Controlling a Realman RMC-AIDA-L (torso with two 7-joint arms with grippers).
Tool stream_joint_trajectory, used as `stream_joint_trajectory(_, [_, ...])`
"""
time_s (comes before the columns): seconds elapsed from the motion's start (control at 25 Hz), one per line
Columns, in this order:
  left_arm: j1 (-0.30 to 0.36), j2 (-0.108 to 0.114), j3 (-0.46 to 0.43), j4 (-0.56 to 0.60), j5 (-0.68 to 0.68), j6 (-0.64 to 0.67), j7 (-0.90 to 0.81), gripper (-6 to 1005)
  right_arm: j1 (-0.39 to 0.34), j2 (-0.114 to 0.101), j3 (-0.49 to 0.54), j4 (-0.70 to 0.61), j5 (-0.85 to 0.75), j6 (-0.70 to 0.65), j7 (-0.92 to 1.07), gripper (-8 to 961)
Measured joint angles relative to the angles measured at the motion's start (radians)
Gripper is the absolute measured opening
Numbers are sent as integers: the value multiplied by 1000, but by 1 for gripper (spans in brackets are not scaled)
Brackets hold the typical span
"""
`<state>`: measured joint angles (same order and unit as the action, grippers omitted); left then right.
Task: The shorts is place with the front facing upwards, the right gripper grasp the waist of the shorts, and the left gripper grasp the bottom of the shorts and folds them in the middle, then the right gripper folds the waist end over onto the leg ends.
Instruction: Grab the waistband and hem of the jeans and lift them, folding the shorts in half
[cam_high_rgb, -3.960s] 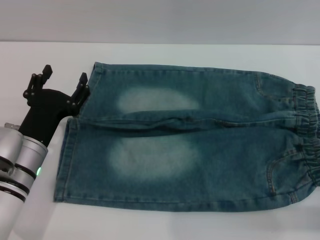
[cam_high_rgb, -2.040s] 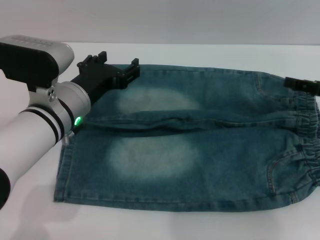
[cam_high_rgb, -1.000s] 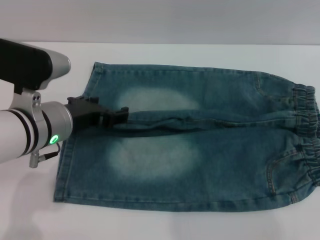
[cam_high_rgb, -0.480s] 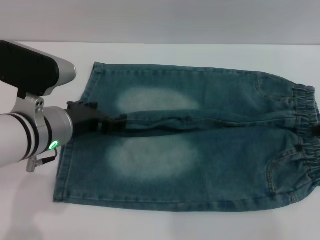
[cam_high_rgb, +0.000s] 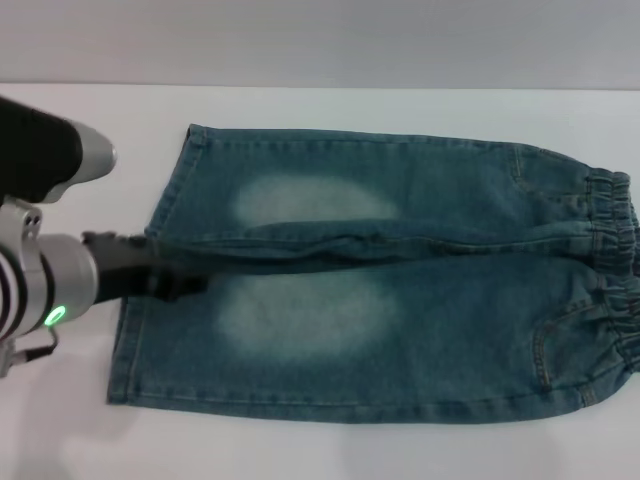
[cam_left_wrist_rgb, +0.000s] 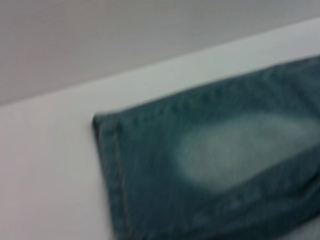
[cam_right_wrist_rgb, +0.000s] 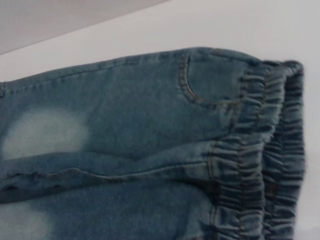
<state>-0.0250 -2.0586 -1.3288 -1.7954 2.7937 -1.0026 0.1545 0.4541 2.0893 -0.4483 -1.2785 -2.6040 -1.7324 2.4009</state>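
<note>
The blue denim shorts (cam_high_rgb: 380, 300) lie flat and front up on the white table (cam_high_rgb: 400, 450). Their elastic waist (cam_high_rgb: 615, 270) is at the right and the two straight leg ends (cam_high_rgb: 128, 330) are at the left. My left gripper (cam_high_rgb: 175, 278) lies low over the hems, where the two legs meet, with its silver arm (cam_high_rgb: 40, 290) reaching in from the left edge. The left wrist view shows one hem corner (cam_left_wrist_rgb: 107, 165) and a faded patch (cam_left_wrist_rgb: 240, 150). The right wrist view shows the puckered waistband (cam_right_wrist_rgb: 270, 165) from close up. The right gripper is out of view.
White table surface (cam_high_rgb: 90, 420) surrounds the shorts on the left and along the front. A grey wall (cam_high_rgb: 320, 40) rises behind the table's far edge.
My left gripper swung from beside the far hem onto the cloth, then drew back left along the middle fold to the hems. The right gripper's tip, seen at the waist two seconds ago, has gone.
</note>
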Motion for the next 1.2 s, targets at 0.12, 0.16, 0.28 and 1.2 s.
stream_joint_trajectory(0.12, [2, 0, 3, -32, 38, -102, -61, 773, -13, 1, 0, 27, 5, 19, 1, 681])
stream_joint_trajectory(0.16, [1, 0, 3, -35, 40, -118, -74, 770, -17, 2, -1, 40, 9, 29, 1, 681])
stream_joint_trajectory(0.28, [-5, 0, 3, -48, 47, -179, -122, 761, -22, 2, -8, 62, 16, 50, 1, 681])
stream_joint_trajectory(1.2, [-69, 0, 55, 9, 95, -380, -270, 695, -13, -5, -59, 135, 30, 114, -5, 676])
